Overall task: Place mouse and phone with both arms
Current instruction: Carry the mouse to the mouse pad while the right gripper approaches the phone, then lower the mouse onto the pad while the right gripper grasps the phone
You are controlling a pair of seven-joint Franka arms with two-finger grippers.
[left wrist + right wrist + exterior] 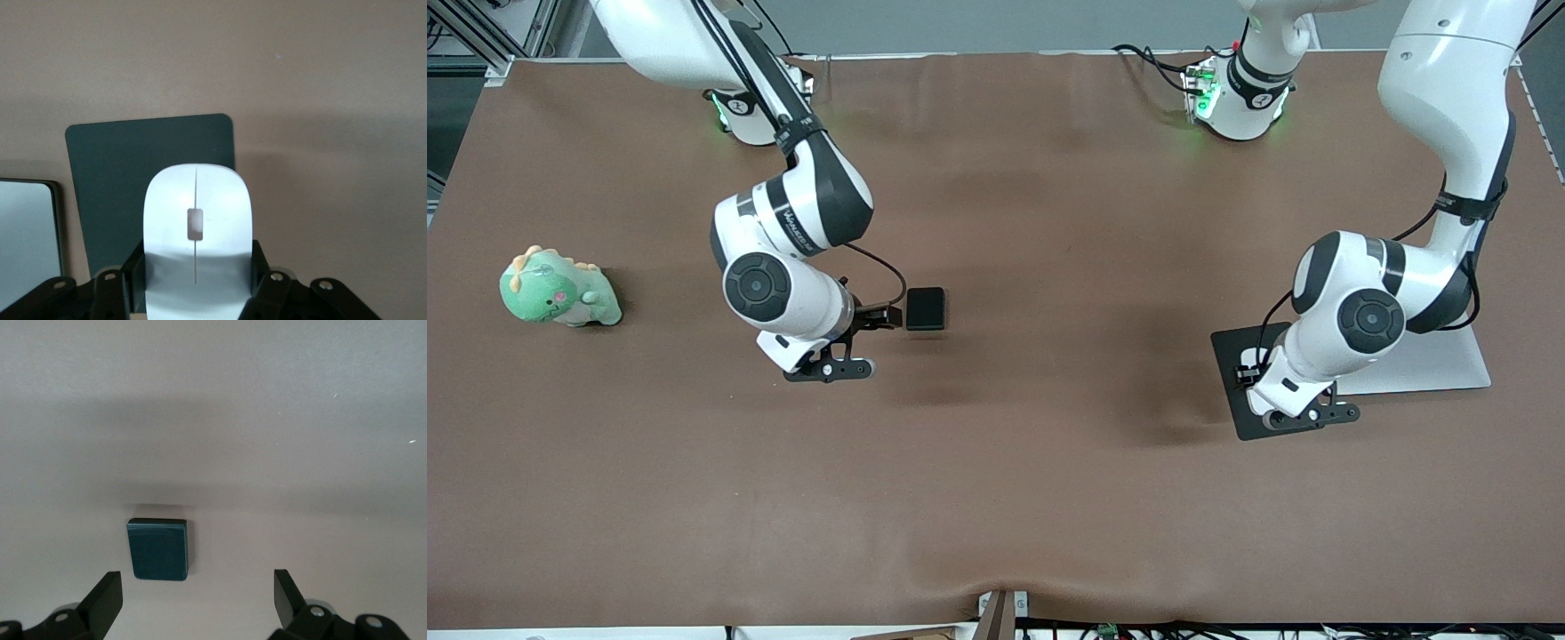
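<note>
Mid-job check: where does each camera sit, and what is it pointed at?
Front view: high, facing both white arms; brown table, green plush dinosaur.
Left wrist view: over thin black mat; left gripper holds glossy white oval mouse.
Right wrist view: above small black slab phone; right gripper open.
Shared: phone, mat.

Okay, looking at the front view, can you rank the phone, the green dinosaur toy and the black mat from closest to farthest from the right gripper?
1. The phone, on the table right beside the right gripper.
2. The green dinosaur toy, toward the right arm's end of the table.
3. The black mat, toward the left arm's end, under the left gripper, which holds the mouse.
</note>
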